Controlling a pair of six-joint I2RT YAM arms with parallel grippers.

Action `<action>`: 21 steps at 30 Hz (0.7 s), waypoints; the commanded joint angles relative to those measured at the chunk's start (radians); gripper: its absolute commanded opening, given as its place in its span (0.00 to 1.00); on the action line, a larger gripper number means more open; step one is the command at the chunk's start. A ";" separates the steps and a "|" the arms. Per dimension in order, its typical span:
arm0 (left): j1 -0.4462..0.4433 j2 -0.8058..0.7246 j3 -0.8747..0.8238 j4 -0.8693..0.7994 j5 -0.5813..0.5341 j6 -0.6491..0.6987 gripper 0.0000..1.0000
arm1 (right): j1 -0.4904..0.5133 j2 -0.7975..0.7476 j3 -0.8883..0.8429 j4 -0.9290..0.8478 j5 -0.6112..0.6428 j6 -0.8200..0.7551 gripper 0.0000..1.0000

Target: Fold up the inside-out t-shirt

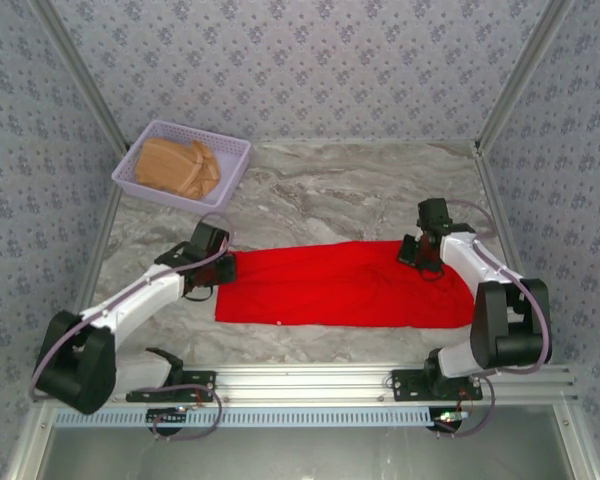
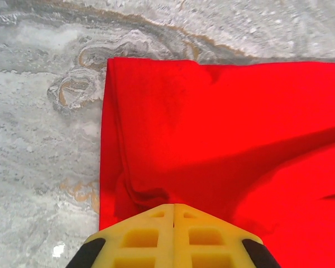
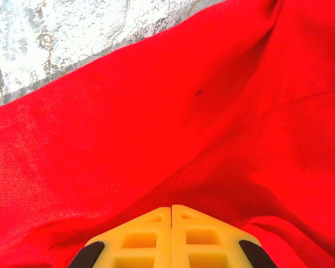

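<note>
The left gripper is sitting at the left edge of the inside-out t-shirt, jaws pressed together, pinching puckered red cloth. The shirt is lying as a long flat band across the marble table, between both arms. The right gripper is resting on its far right part, jaws likewise closed, nipping a fold.

T-shirt R end behind R arm

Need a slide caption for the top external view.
Left gripper and right gripper, jaws shut, pinch the red t-shirt flat on the table.
</note>
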 commanded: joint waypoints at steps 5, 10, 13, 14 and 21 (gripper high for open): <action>-0.017 -0.096 -0.075 -0.063 -0.043 -0.046 0.00 | 0.001 -0.087 0.043 -0.110 0.014 -0.033 0.00; -0.025 -0.048 -0.118 -0.031 -0.062 -0.058 0.04 | 0.003 -0.151 0.047 -0.176 0.007 -0.042 0.00; -0.032 -0.023 -0.132 -0.026 -0.060 -0.063 0.11 | 0.008 -0.198 0.044 -0.223 -0.007 -0.041 0.00; -0.033 -0.020 -0.134 -0.028 -0.063 -0.064 0.13 | 0.012 -0.217 0.042 -0.240 -0.009 -0.040 0.00; -0.081 -0.116 -0.092 -0.014 -0.162 -0.055 0.47 | 0.053 -0.303 -0.005 -0.320 -0.033 -0.004 0.01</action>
